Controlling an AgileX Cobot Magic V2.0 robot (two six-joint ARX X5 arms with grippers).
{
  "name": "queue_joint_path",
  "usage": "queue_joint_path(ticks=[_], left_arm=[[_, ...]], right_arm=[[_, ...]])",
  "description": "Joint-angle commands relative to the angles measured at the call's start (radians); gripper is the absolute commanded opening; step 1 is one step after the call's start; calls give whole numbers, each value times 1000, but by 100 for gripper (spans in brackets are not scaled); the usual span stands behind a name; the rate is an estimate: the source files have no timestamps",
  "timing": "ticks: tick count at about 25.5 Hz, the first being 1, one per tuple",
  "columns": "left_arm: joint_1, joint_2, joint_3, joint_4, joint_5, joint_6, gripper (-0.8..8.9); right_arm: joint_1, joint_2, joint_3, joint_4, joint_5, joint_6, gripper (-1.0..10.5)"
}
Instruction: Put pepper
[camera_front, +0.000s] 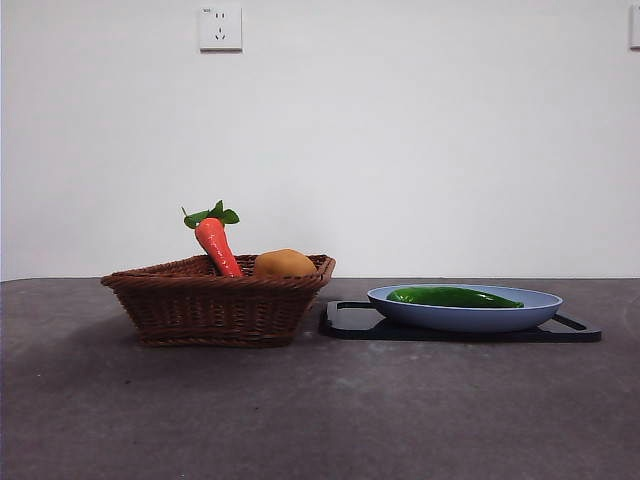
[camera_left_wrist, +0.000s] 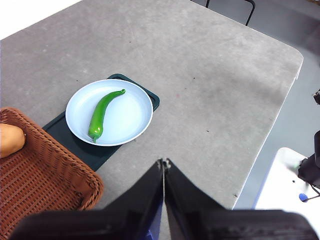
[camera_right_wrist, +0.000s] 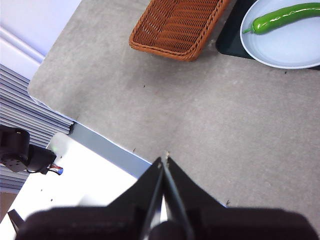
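The long glossy green pepper (camera_front: 452, 297) lies on the blue plate (camera_front: 540, 312), which sits on a dark tray (camera_front: 350, 325) right of the basket. The pepper also shows in the left wrist view (camera_left_wrist: 102, 114) and in the right wrist view (camera_right_wrist: 280, 16). My left gripper (camera_left_wrist: 163, 163) is shut and empty, held high above the table, well apart from the plate (camera_left_wrist: 132, 122). My right gripper (camera_right_wrist: 164, 160) is shut and empty, high over the table's edge, far from the plate (camera_right_wrist: 295, 50). Neither gripper shows in the front view.
A brown wicker basket (camera_front: 215, 305) stands left of the tray and holds an orange-red carrot with green leaves (camera_front: 216, 240) and a round orange-brown item (camera_front: 284, 264). The basket also shows in both wrist views (camera_left_wrist: 47, 170) (camera_right_wrist: 177, 27).
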Motion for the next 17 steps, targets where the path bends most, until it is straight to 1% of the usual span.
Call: queue_joint_path(ticks=[1, 3, 5, 6, 7, 9, 12, 15, 17], left_arm=[[-11, 8, 19, 6, 0, 9, 8], [-8, 8, 19, 10, -13, 7, 8], [16, 8, 19, 64, -87, 1, 8], [51, -2, 19, 94, -134, 7, 8], [89, -12, 19, 108, -155, 11, 8], [175, -58, 19, 111, -153, 21, 8], [323, -172, 7, 115, -153, 64, 8], [501, -312, -95, 204, -152, 72, 8], [573, -386, -175, 261, -153, 84, 8]], right_arm=[[3, 6, 20, 12, 2, -10, 11], [3, 6, 20, 12, 2, -9, 11], [3, 6, 20, 12, 2, -9, 11], [3, 6, 20, 12, 2, -9, 11], [3, 6, 20, 12, 2, -9, 11], [3, 6, 20, 12, 2, -9, 11], [3, 8, 20, 12, 2, -9, 11], [3, 8, 20, 12, 2, -9, 11], [3, 8, 20, 12, 2, -9, 11]])
